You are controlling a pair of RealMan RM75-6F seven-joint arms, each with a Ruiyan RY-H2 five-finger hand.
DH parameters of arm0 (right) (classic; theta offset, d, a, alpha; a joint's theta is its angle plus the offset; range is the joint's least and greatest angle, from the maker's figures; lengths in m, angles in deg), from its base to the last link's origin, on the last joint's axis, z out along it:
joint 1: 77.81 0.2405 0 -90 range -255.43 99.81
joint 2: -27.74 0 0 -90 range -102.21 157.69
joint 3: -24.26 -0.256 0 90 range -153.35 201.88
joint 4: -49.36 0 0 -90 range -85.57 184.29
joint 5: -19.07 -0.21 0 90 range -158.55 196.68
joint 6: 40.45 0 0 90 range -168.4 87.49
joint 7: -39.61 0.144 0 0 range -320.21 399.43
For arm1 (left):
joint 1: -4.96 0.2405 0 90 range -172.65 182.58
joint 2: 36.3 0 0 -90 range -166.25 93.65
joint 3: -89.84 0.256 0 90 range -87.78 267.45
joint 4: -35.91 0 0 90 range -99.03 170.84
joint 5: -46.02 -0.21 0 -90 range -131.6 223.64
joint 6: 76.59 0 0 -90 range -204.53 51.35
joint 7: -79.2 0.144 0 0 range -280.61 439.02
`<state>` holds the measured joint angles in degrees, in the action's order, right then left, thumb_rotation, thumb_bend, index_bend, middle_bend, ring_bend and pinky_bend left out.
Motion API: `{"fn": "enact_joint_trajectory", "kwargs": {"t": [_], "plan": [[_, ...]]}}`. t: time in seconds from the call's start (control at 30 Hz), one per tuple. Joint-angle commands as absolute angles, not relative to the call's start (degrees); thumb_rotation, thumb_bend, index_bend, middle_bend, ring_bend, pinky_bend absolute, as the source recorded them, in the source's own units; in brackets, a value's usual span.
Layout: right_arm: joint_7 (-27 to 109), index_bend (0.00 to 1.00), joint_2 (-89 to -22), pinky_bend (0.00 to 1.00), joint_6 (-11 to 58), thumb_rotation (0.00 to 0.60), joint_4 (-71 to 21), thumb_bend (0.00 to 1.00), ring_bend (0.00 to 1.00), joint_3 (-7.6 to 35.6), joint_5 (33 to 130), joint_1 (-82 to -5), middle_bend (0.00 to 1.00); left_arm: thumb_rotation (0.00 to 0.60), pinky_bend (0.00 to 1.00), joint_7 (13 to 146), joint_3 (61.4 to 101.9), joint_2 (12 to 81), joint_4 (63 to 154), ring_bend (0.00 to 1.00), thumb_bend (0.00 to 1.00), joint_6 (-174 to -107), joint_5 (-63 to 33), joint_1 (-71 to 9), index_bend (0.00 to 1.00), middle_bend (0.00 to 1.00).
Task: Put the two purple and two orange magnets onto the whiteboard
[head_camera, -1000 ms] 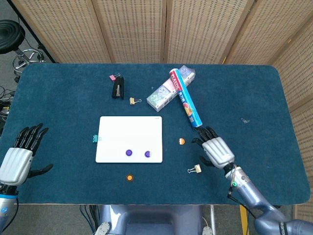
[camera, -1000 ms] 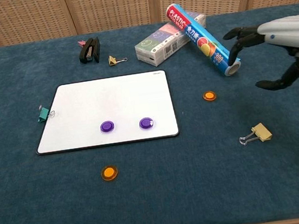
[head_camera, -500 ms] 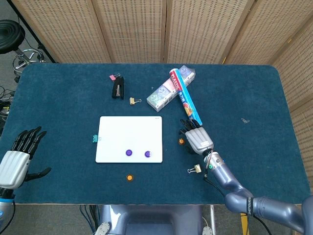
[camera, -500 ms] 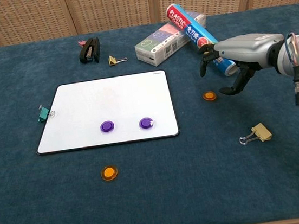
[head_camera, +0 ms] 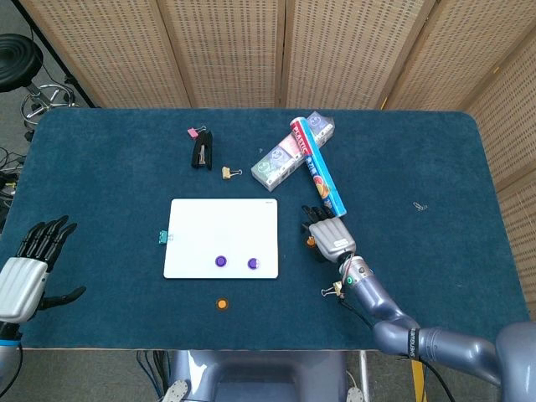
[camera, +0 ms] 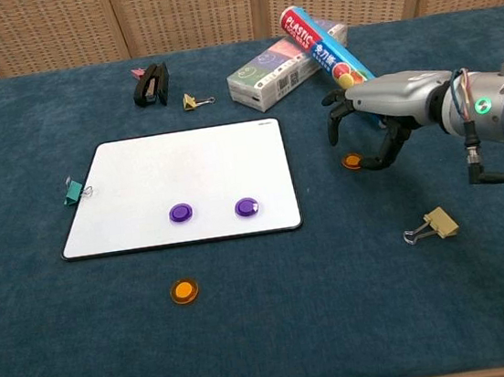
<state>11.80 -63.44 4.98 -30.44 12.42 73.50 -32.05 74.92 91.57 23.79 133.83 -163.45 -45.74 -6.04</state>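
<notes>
Left hand (head_camera: 23, 276): at the near left edge of the worktop (head_camera: 435, 167), seen in the head view only. Fingers (head_camera: 46, 237) spread apart, thumb out to the side; holds nothing, well apart from every item.

Whiteboard (camera: 186, 174): flat on the worktop, far to the right of the left fingers. Carries two purple magnets (camera: 180, 213) (camera: 247, 207), side by side near its near edge. Teal clip (camera: 73, 192) touches its left edge.

Orange magnet, near (camera: 184, 291): on the cloth just in front of the whiteboard, off the board, with open worktop all around it.

Stapler (camera: 151, 84), pink clip (camera: 138, 73) and a small gold clip (camera: 191, 101): beyond the whiteboard, well apart from both hands.

Tissue pack (camera: 275, 73) with a plastic wrap roll (camera: 332, 54) lying slanted across it: just beyond the right fingers.

Right hand (camera: 380, 104): palm down, right of the whiteboard's right edge. Fingers (camera: 334, 123) curled downward and apart, thumb arched below. Second orange magnet (camera: 352, 161) lies on the cloth between fingertips and thumb; whether they touch it cannot be told. It is not lifted.

Gold binder clip (camera: 433, 222): nearer the front edge than the right hand, apart from it.
</notes>
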Motion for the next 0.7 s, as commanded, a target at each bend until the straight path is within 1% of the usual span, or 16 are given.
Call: {"fn": "enact_joint_trajectory", "kwargs": {"t": [0.03, 0.33, 0.7], "plan": [[12.1, 0.31, -63.8, 0.0, 5.2, 0.6, -29.8, 0.4, 0.0, 12.7, 73.4, -31.7, 0.0, 0.6, 0.0, 74.8, 91.5, 23.7, 133.9, 0.0, 0.07, -163.3, -45.8, -6.0, 0.02, 0.0], [12.7, 0.35, -65.1, 0.0, 5.9, 0.6, -28.0, 0.4, 0.0, 13.6, 72.5, -31.0, 0.0, 0.6, 0.0, 74.1, 91.0, 23.3, 134.0, 0.0, 0.07, -162.8, -46.1, -5.6, 0.02, 0.0], [13.9, 0.34, -66.5, 0.0, 6.8, 0.6, -26.4, 0.4, 0.0, 14.7, 74.0, -30.9, 0.0, 0.6, 0.0, 73.1, 90.6, 22.9, 134.1, 0.0, 0.07, -162.7, -46.3, -5.3, 0.02, 0.0]]}}
